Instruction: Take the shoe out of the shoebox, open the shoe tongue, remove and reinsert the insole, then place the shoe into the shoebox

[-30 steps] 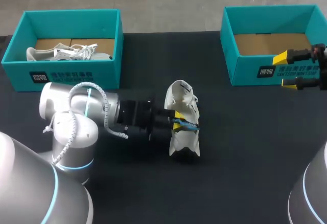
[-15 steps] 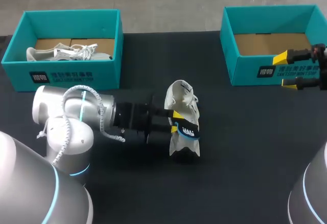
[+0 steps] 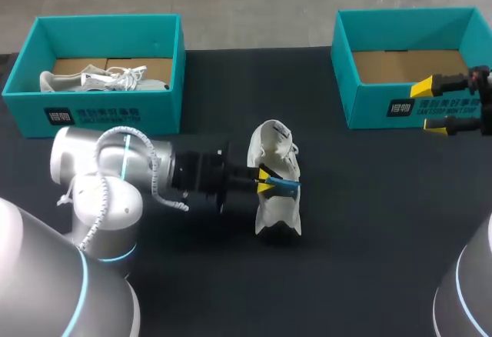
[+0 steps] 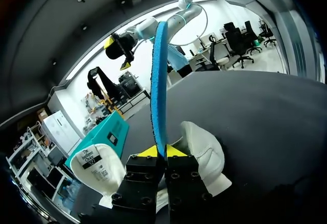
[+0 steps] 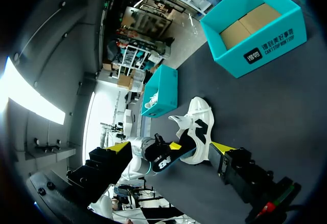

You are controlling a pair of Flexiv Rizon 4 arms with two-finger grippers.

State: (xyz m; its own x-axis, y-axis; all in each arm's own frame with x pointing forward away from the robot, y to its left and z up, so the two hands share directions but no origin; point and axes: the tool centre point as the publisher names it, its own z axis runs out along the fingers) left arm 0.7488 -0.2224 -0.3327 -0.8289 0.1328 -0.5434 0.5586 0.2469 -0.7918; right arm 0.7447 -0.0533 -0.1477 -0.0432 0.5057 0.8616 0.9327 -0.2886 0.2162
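Left gripper (image 3: 265, 184): reaching in from the desk's left side to mid-desk, its yellow-tipped fingers pressed together on a blue insole (image 4: 159, 86), which they pinch by one end.
Insole: held on edge, running straight out ahead of the fingertips and across the top of the shoe; whether its far end touches the shoe cannot be told.
Shoe (image 3: 275, 191): a white sneaker with black in its sole, at the middle of the black desk (image 3: 369, 221), just under and beside the left gripper, outside both boxes.
Tongue (image 4: 97, 168): pulled back and open, its labelled inner side showing next to the gripper.
Right gripper (image 3: 427, 108): hanging at the desk's right edge, in front of the right shoebox, fingers spread wide with nothing between them.
Right shoebox (image 3: 384, 98): teal, open-topped, at the far right corner, only its cardboard floor showing.
Left shoebox (image 3: 115, 106): teal, open-topped, at the far left corner, well apart from the sneaker.
Second shoe (image 3: 100, 79): pale, laced, lying inside the left shoebox.
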